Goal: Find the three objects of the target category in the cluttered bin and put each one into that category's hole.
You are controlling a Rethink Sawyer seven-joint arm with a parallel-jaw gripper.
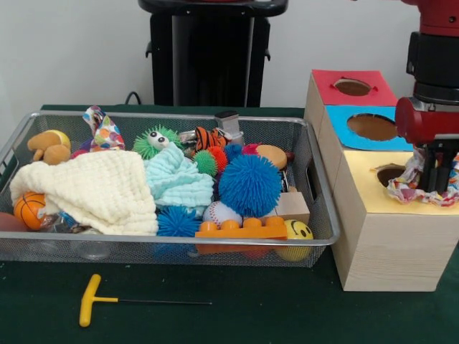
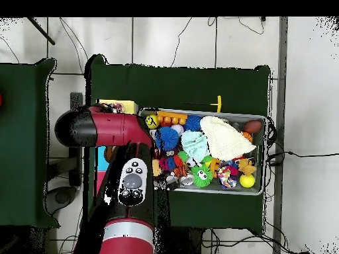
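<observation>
Jaws of the gripper [image 1: 436,175] were pinched on a patterned cloth [image 1: 409,183], whose crumpled folds bunched out on both sides of them, just right of the hole in the yellow top [image 1: 401,204] of the wooden sorting box [image 1: 380,244]. Behind that section sat a blue top [image 1: 369,129] and a red top [image 1: 351,87], each with its own hole. Left of the box in the front view, the wire bin [image 1: 315,244] rested on the green worktop [image 1: 251,308], crowded with a cream knitted cloth [image 1: 93,190], a pale teal cloth [image 1: 176,179], a big blue spiky ball [image 1: 249,185], a baseball [image 1: 221,213], an orange brick [image 1: 240,229], a yellow smiley ball [image 1: 295,233], a small basketball [image 1: 30,209], a green fuzzy toy with two eyes [image 1: 156,142] and another patterned cloth [image 1: 104,130] at the back. On the worktop in front of the bin lay a yellow-handled T tool [image 1: 97,299]. From overhead, the red arm [image 2: 109,129] covered the box almost entirely.
</observation>
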